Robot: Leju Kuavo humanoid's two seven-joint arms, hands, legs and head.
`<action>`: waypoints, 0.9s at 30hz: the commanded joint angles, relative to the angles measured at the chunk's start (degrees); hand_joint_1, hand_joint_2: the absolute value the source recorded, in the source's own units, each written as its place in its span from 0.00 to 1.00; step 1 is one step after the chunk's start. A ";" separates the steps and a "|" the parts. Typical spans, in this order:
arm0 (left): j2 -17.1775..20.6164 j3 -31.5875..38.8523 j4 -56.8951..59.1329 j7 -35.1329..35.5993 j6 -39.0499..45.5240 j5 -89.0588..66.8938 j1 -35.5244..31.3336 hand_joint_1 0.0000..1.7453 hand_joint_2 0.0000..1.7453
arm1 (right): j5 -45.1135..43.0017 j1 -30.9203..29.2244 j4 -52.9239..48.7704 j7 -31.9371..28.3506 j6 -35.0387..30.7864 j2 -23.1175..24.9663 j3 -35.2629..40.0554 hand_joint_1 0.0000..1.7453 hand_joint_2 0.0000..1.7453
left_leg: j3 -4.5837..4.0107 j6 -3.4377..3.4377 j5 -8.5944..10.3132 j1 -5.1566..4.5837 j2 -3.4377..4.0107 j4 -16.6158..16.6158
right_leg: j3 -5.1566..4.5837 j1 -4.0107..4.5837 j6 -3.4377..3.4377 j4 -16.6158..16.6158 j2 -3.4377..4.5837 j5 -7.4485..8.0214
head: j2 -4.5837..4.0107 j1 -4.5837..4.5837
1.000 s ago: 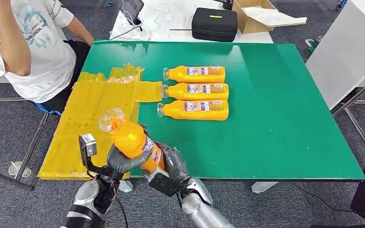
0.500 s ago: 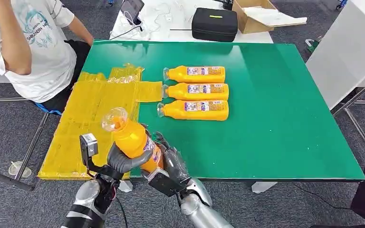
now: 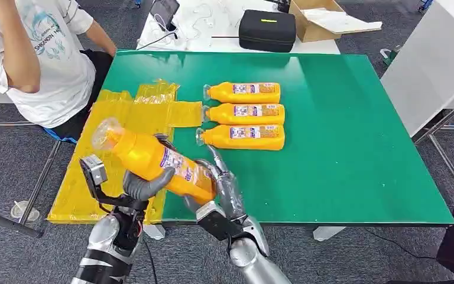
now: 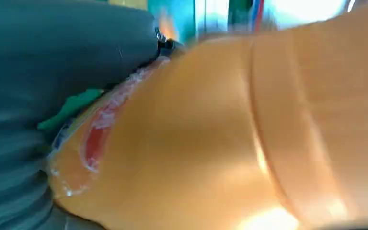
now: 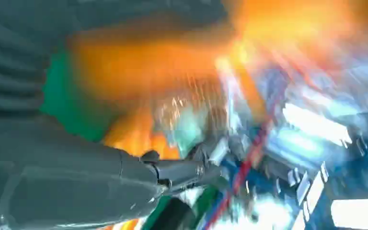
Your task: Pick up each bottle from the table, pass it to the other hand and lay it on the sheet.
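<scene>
Left hand (image 3: 146,183) grips orange juice bottle (image 3: 153,161), tilted, cap toward yellow sheet (image 3: 109,142), over counter (image 3: 343,148) front edge. Right hand (image 3: 221,189) fingers spread beside bottle base; contact unclear.

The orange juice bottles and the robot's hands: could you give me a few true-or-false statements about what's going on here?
1. Three orange plastic bottles lie in a row on the green table. True.
2. The left hand grips a fourth orange bottle. True.
3. The held bottle stands upright. False: it is tilted, cap end towards the crinkled yellow plastic sheet.
4. A bottle already lies on the sheet. False: none does.
5. The right hand is far from the held bottle. False: it is at the bottle's base end.
</scene>
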 commanded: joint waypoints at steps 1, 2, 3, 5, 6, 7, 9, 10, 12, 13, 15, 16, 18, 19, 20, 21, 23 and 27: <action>2.99 9.96 1.29 -2.04 15.21 -9.25 -7.23 1.00 1.00 | -2.07 1.89 -13.06 -1.26 -1.28 -3.08 -2.84 0.00 0.00 | 0.08 0.01 -0.01 0.06 0.21 0.00 | 0.00 0.08 -0.11 -0.03 0.10 0.07 | -0.02 -0.06; 3.24 9.92 1.45 -2.82 18.09 -11.93 -7.95 1.00 1.00 | -1.96 2.12 -13.77 -1.58 -1.72 -3.04 -2.38 0.00 0.00 | 0.22 0.05 -0.06 0.02 0.15 0.03 | 0.12 0.06 -0.22 0.04 0.00 0.01 | -0.02 -0.11; 3.92 9.51 1.97 -4.02 23.82 -17.58 -9.17 1.00 1.00 | -2.65 2.42 -15.06 -2.26 -1.82 -3.02 -1.55 0.00 0.00 | 0.13 0.04 0.01 0.01 0.00 0.02 | 0.05 0.05 -0.23 0.04 -0.16 0.02 | -0.02 -0.04; 5.06 9.16 4.87 -3.77 30.77 -25.22 -11.88 1.00 1.00 | -3.74 2.87 -17.44 -4.20 -3.24 -2.89 -0.09 0.00 0.00 | -0.04 -0.01 0.10 0.02 0.06 0.01 | -0.09 0.03 -0.20 0.03 -0.03 0.09 | -0.02 -0.04; 5.75 9.14 8.06 -3.45 35.26 -30.28 -14.06 1.00 1.00 | -4.36 3.16 -19.64 -5.03 -4.90 -2.87 1.05 0.00 0.00 | 0.06 0.02 0.07 0.01 0.07 0.02 | 0.00 0.03 -0.21 0.04 -0.03 0.05 | -0.02 -0.04; 6.46 8.83 11.14 -2.57 37.12 -33.64 -15.88 1.00 1.00 | -5.51 3.29 -21.90 -5.03 -6.21 -3.19 2.29 0.00 0.00 | 0.16 0.03 0.02 0.02 0.11 0.04 | 0.10 0.06 -0.24 0.05 -0.01 0.02 | -0.02 -0.04; 6.72 8.97 13.47 -2.70 37.66 -34.87 -17.25 1.00 1.00 | -5.93 3.36 -22.45 -5.03 -6.95 -3.43 2.95 0.00 0.00 | 0.07 0.01 0.08 -0.01 0.01 0.02 | 0.01 0.02 -0.23 0.09 -0.09 0.04 | 0.00 -0.04; 7.77 7.71 18.85 -1.32 42.09 -40.79 -19.76 1.00 1.00 | -6.92 3.19 -24.57 -5.03 -7.89 -3.87 4.04 0.00 0.00 | 0.02 -0.02 0.11 0.00 0.02 -0.01 | -0.04 0.02 -0.20 0.04 -0.06 0.08 | -0.02 -0.04; 8.99 6.74 26.29 0.61 46.89 -47.90 -23.21 1.00 1.00 | -7.94 2.58 -25.22 -5.03 -8.62 -4.61 5.69 0.00 0.00 | 0.12 0.01 0.11 0.00 -0.06 -0.03 | 0.10 0.03 -0.23 0.02 -0.14 0.05 | -0.02 -0.02; 9.52 6.63 30.40 1.89 47.06 -49.66 -25.17 1.00 1.00 | -7.40 2.36 -24.80 -5.03 -8.99 -4.60 6.16 0.00 0.00 | 0.10 -0.01 0.11 0.01 0.00 -0.02 | 0.06 0.03 -0.21 0.02 -0.07 0.08 | -0.02 -0.07; 10.50 5.05 35.43 3.09 49.51 -54.65 -27.29 1.00 1.00 | -7.08 2.16 -23.84 -5.03 -8.67 -4.32 6.36 0.00 0.00 | 0.30 0.04 0.10 -0.02 -0.01 -0.07 | 0.24 0.02 -0.26 0.00 -0.13 0.05 | -0.02 -0.02; 10.56 5.63 37.15 2.73 50.27 -55.07 -27.90 1.00 1.00 | -7.65 2.05 -23.04 -5.03 -8.15 -4.10 6.36 0.00 0.00 | 0.11 -0.03 0.14 0.02 0.04 -0.04 | 0.06 0.04 -0.21 -0.01 -0.02 0.11 | -0.02 -0.02; 10.98 4.79 39.68 4.51 50.25 -57.94 -28.70 1.00 1.00 | -8.36 1.76 -21.84 -5.03 -7.27 -3.89 6.39 0.00 0.00 | 0.18 -0.05 0.13 0.02 0.11 -0.05 | 0.10 0.04 -0.23 -0.01 0.03 0.11 | -0.02 -0.04; 11.44 2.91 41.48 6.90 50.34 -61.59 -29.34 1.00 1.00 | -8.48 1.50 -21.04 -5.03 -6.97 -3.74 6.29 0.00 0.00 | 0.28 -0.03 0.10 0.01 0.14 -0.07 | 0.18 0.04 -0.26 -0.03 0.03 0.10 | -0.02 -0.07; 11.57 2.39 42.17 7.94 49.88 -62.79 -29.66 1.00 1.00 | -8.66 1.40 -20.67 -5.03 -6.76 -3.65 6.21 0.00 0.00 | 0.46 0.00 0.08 -0.01 0.14 -0.12 | 0.35 0.04 -0.29 -0.07 -0.01 0.05 | -0.02 -0.04; 11.81 1.10 43.31 9.73 49.36 -65.25 -30.10 1.00 1.00 | -8.76 1.18 -20.08 -5.03 -6.31 -3.53 6.22 0.00 0.00 | 0.17 -0.05 0.13 0.00 0.10 -0.04 | 0.08 0.02 -0.23 0.00 0.01 0.10 | -0.02 -0.07; 12.15 -0.71 45.00 12.57 46.92 -68.56 -30.98 1.00 1.00 | -8.72 1.05 -19.55 -5.03 -5.81 -3.48 6.23 0.00 0.00 | 0.24 -0.03 0.10 0.01 0.13 -0.04 | 0.14 0.04 -0.24 0.00 0.03 0.08 | -0.02 -0.07; 13.24 -4.27 47.98 16.45 38.48 -74.51 -32.01 1.00 1.00 | -8.45 1.30 -19.02 -4.79 -4.06 -3.50 6.27 0.00 0.00 | 0.18 -0.03 0.11 0.01 0.13 -0.03 | 0.11 0.03 -0.23 0.00 0.04 0.10 | -0.02 -0.02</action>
